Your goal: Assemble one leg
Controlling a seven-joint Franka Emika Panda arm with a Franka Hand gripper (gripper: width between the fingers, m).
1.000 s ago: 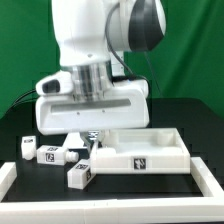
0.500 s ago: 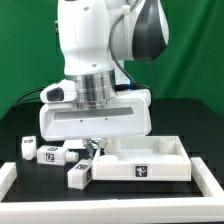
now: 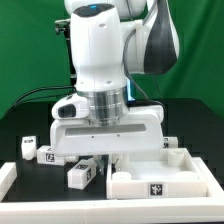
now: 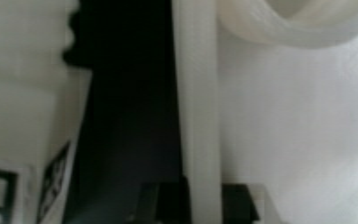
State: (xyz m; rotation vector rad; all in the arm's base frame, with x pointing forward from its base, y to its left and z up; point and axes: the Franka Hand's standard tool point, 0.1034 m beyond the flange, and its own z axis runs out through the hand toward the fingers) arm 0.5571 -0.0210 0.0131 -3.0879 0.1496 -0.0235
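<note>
On a black bench (image 3: 12,140), at the exterior view's left, two small white plastic blocks with black-and-white square tags lie side by side, one (image 3: 27,148) just beside the other (image 3: 48,154). To their right, nearer the camera, is the leg (image 3: 82,174), a small white stubby rectangular plastic block of the same kind. It lies on its side, its long axis slanting from near left to far right, with a tagged end face turned to the right. It is free of the jaws, just to their left and lower in the exterior view. The jaws hang under the white arm and are narrowed onto the raised rim (image 4: 197,100) of a big flat white square plastic panel (image 3: 185,178), a dark pad against each side. The panel spreads to the right.
</note>
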